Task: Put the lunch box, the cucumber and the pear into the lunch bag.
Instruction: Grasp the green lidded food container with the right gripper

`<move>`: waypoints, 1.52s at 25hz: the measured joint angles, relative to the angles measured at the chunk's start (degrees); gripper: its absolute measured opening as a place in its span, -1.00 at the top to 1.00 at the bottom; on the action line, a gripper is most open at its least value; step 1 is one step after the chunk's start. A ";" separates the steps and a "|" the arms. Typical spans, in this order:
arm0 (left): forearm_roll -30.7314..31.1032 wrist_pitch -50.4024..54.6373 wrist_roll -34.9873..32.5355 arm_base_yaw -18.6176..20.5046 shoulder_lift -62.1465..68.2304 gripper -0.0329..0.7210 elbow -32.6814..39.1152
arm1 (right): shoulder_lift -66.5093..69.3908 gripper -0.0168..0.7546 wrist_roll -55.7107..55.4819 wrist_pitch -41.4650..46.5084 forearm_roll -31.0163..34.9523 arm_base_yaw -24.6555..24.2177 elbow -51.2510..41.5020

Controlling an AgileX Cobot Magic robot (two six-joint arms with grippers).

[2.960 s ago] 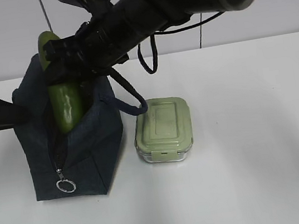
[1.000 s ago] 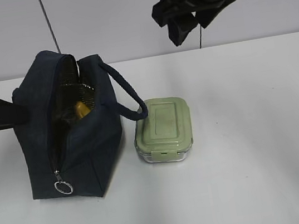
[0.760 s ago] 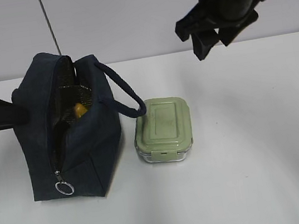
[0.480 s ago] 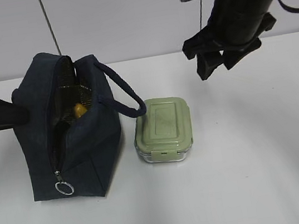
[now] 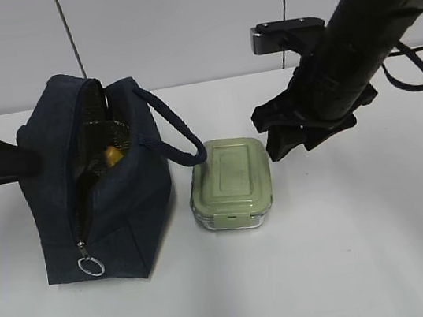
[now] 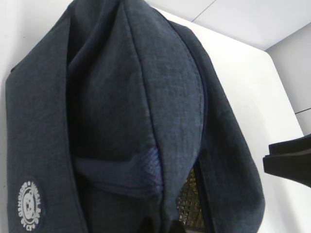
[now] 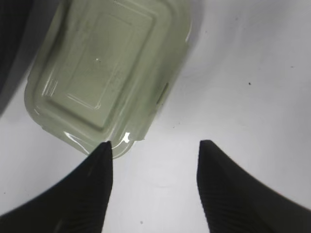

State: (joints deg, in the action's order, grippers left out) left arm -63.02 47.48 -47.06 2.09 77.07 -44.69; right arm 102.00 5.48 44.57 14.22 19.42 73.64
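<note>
Black and pointed, the two fingers of the right gripper (image 7: 153, 187) stood well apart with nothing between them but bare white table (image 7: 233, 73). Just ahead of the left finger lay a corner of the lunch box (image 7: 109, 77), its pale green lid up and a strip of clear glass showing below the rim; the jaws were off to its side, not yet astride it. From the exterior view that gripper (image 5: 292, 134) hung beside the far right corner of the lunch box (image 5: 231, 183), which sat flat on the table, just beside the lunch bag (image 5: 102, 199).

Glass under a clipped lid would probably be the heaviest and hardest of the three things, stiff, smooth on its walls and unforgiving if dropped. A hold across its narrower width, fingers low on the two long walls under the lid's lip, looked the safest; the lid top alone would offer little to pinch.

Further out, the bag stood upright with its zipper open and its loop handle (image 5: 172, 132) drooping toward the box. Something yellow, likely the pear (image 5: 114, 155), showed inside the mouth. The cucumber could not be seen.

The left gripper showed only as a dark shape at the bag's far side; its jaws were closed, seemingly pinching the fabric (image 6: 121, 111), though the contact itself was hidden.
</note>
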 joint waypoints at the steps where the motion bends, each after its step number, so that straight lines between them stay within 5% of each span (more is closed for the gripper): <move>1: 0.00 0.00 0.00 0.00 0.00 0.91 0.00 | 0.00 -0.15 0.91 -0.73 1.23 0.00 -1.04; 10: 0.00 0.00 0.00 0.00 0.00 0.91 0.00 | -0.47 0.14 14.51 -5.21 18.61 0.00 -6.43; 21: 0.00 0.00 0.00 0.00 0.00 0.91 0.00 | -3.35 0.17 29.81 -6.80 38.93 -5.01 -8.09; 31: 0.00 0.00 0.00 0.00 0.00 0.91 0.00 | -1.15 0.17 39.41 4.46 44.35 -19.52 -8.09; 38: 0.00 0.20 0.00 0.00 0.00 0.91 0.00 | 3.55 0.17 47.78 10.57 49.79 -20.56 -8.09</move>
State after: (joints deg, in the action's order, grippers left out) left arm -63.02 47.68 -47.06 2.09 77.07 -44.69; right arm 105.56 53.26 55.14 64.01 -1.15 65.55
